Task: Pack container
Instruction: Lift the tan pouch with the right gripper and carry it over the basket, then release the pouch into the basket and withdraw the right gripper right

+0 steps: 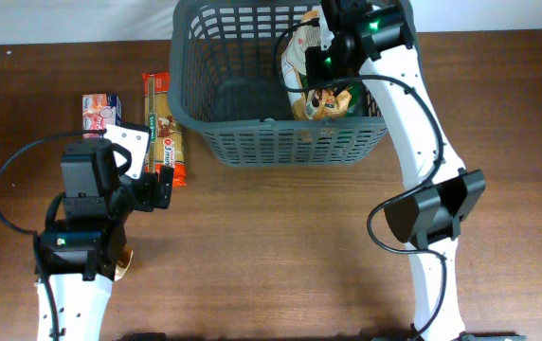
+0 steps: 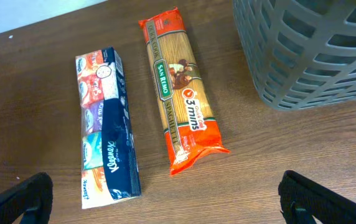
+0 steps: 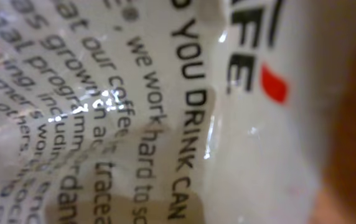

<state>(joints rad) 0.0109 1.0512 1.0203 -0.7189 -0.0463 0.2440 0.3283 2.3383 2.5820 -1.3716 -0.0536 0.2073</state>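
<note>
Basket (image 1: 252,142) at the bench's far edge surrounds the right jaws, pinched on a coffee bag (image 1: 299,62). Left jaws spread, well apart.

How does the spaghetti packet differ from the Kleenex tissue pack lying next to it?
The spaghetti packet is orange with a clear window showing the pasta, while the Kleenex pack is dark blue and white with coloured panels. The spaghetti packet is a flat pouch with crimped ends. The Kleenex pack is blockier. The spaghetti packet lies nearer the basket, the Kleenex pack farther off. Both lie flat on the table, side by side, outside the basket.
</note>
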